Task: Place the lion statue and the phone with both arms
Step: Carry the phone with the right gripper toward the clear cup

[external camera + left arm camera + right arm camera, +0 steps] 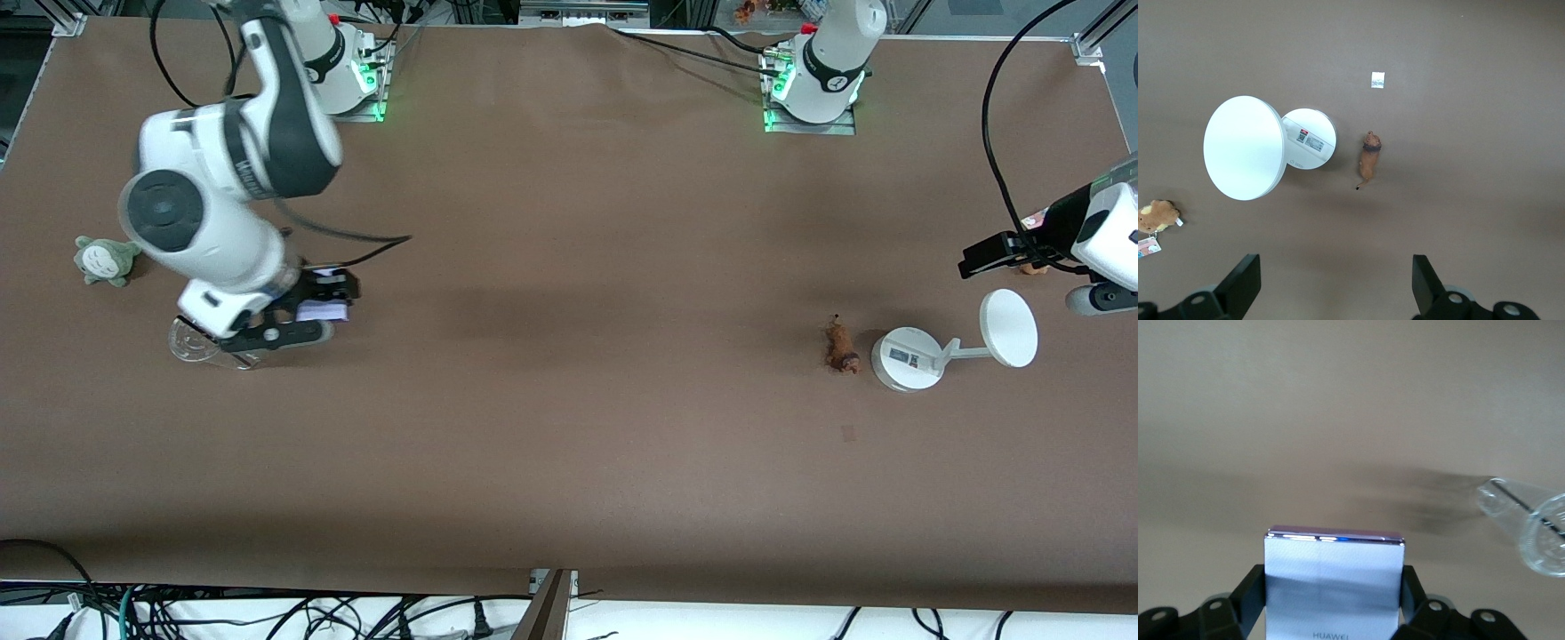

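Observation:
The phone (322, 311), a pale lavender-white slab, is clamped between the fingers of my right gripper (327, 300) well above the table at the right arm's end. In the right wrist view the phone (1333, 577) fills the gap of the shut gripper (1333, 593). The lion statue (840, 347), small and orange-brown, lies on the table beside a white stand's base. The left wrist view shows the lion statue (1369, 155) well ahead of my left gripper (1335, 283), which is open and empty. That left gripper (976, 260) hovers over the table by the stand's disc.
A white stand (907, 358) with a round disc (1008, 327) sits next to the lion. A brown plush (1158, 215) with a card tag lies beneath the left arm. A clear cup (200, 342) and a grey-green plush (105, 260) are close to the right gripper.

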Robot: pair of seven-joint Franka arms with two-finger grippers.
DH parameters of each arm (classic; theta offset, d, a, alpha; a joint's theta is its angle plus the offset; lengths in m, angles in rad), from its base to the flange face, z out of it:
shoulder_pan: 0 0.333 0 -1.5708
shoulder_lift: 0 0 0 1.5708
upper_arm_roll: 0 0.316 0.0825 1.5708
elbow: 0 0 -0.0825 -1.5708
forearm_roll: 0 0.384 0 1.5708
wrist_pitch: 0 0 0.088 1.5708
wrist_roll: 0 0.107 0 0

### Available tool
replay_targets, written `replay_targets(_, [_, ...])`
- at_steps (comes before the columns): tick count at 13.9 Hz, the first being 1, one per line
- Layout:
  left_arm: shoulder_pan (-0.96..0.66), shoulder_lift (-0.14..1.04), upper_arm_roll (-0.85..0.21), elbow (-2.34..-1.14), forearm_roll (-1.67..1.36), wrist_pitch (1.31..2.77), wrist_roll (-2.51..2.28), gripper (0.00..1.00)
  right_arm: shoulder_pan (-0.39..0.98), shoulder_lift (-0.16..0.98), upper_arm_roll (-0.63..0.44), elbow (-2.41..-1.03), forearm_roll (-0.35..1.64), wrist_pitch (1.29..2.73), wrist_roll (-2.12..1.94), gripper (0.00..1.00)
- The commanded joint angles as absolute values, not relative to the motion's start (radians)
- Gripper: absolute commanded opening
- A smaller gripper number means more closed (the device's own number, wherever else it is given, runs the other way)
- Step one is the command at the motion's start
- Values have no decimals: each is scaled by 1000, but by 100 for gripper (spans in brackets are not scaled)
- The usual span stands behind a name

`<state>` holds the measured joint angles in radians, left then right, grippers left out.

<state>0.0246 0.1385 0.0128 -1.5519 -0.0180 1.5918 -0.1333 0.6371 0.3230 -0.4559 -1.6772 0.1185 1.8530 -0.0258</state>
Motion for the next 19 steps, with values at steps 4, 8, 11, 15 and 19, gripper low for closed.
replay_targets(4, [31,147,14,-1529,-44,1580,-112,100,582,327,-558,-1762,247,1873,-267,39])
replay_targets(8, [31,147,14,-1529,-44,1580,-112,100,569,365,-558,-1839,249,2020,-304,39])
replay_targets(11, [31,147,14,-1529,-44,1580,-112,100,569,419,-558,-1847,250,2080,-307,39])
replay_targets(15, [31,147,14,-1529,-44,1580,-112,100,569,489,-552,-1848,285,2163,-307,39])
replay_targets(19, [31,147,14,-1531,-44,1580,-112,100,569,575,-549,-1848,386,2239,-388,39])
